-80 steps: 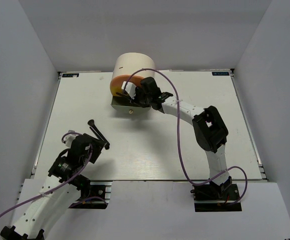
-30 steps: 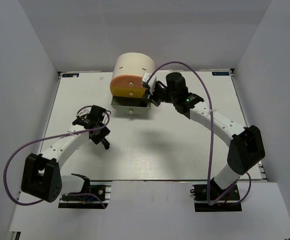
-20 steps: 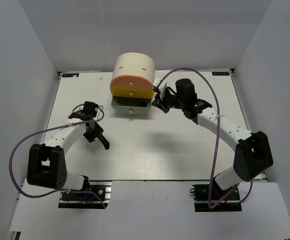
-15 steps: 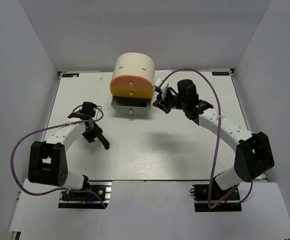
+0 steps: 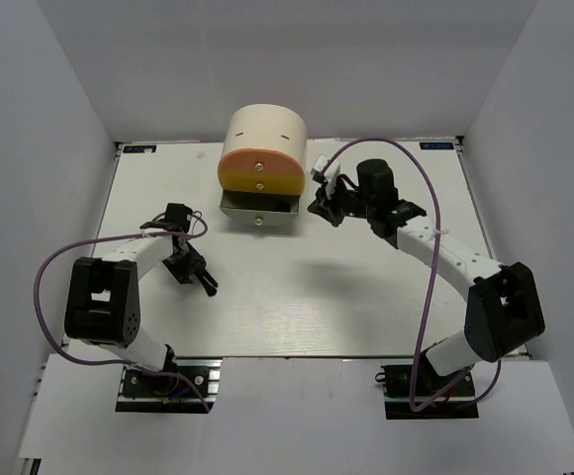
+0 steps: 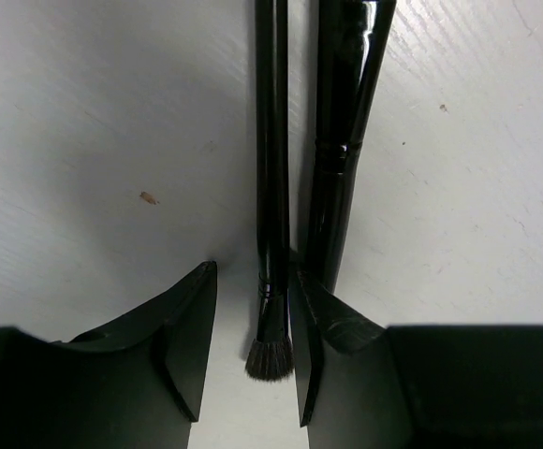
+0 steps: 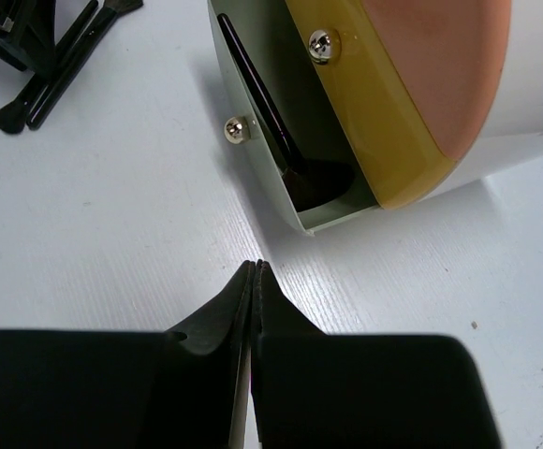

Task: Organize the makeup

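A thin black stick brush lies on the white table between the jaws of my left gripper, which is open and low over it, bristle end toward the wrist. A thicker black brush lies right beside it, under the right finger. From above the pair lies at the left gripper. My right gripper is shut and empty, just right of the open drawer in the top view. A black brush lies in that drawer. Other makeup is out of view.
The round cream box with orange and yellow drawers stands at the back centre, its pale bottom drawer pulled out toward me. Grey walls close in the table on three sides.
My right gripper has drawn back from the drawer to the right, now shut. My left arm has swung out and lowered its open gripper onto the two brushes.
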You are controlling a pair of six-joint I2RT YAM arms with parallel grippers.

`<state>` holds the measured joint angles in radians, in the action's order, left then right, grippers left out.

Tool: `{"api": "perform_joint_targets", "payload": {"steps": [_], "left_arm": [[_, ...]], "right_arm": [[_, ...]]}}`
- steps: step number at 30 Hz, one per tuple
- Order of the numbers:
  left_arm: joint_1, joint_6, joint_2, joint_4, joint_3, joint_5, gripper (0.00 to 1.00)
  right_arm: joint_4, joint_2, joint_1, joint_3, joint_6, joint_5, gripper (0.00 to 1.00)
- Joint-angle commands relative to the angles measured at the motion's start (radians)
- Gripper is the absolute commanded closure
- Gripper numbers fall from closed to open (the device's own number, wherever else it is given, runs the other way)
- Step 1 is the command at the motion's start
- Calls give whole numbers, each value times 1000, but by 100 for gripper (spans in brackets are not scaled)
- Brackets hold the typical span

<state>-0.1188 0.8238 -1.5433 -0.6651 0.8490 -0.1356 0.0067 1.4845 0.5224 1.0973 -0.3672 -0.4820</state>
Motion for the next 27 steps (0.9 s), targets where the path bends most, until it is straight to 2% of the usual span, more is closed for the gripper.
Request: {"api": "perform_joint_targets", "payload": {"steps": [1, 7, 9, 13, 17, 18, 19, 21, 22, 23, 27], "left_arm": [[11, -20, -14, 22, 30, 7, 53], [11, -38, -43, 27, -13, -4, 53], [11, -46, -52, 24, -21, 1, 57], [11, -49, -32, 19, -50, 5, 75], [11, -41, 78, -17, -71, 4, 95], [11, -41, 110, -25, -65, 1, 100], [-7, -43, 185, -37, -54, -1, 100], [-7, -72, 267, -59, -4, 31, 100], [-7, -80, 326, -57, 14, 89, 100], [-7, -98, 354, -41, 34, 120, 100], [-16, -81, 391, 44, 136, 298, 100]], "right_arm": [[38, -41, -9, -8, 20, -27, 100], [39, -44, -16, -13, 24, -32, 100], [39, -46, -22, -13, 25, -35, 100], [41, -46, -21, -11, 28, -40, 100], [27, -52, -28, -8, 24, -50, 99], [19, -53, -30, -7, 24, -58, 86], [12, -55, -36, -7, 14, -63, 58], [-1, -67, -41, -14, -4, -75, 35], [1, -73, -42, -20, -27, -76, 18], [1, -88, -47, -34, -33, -78, 11], [13, -98, -70, -43, -12, -52, 11]]}}
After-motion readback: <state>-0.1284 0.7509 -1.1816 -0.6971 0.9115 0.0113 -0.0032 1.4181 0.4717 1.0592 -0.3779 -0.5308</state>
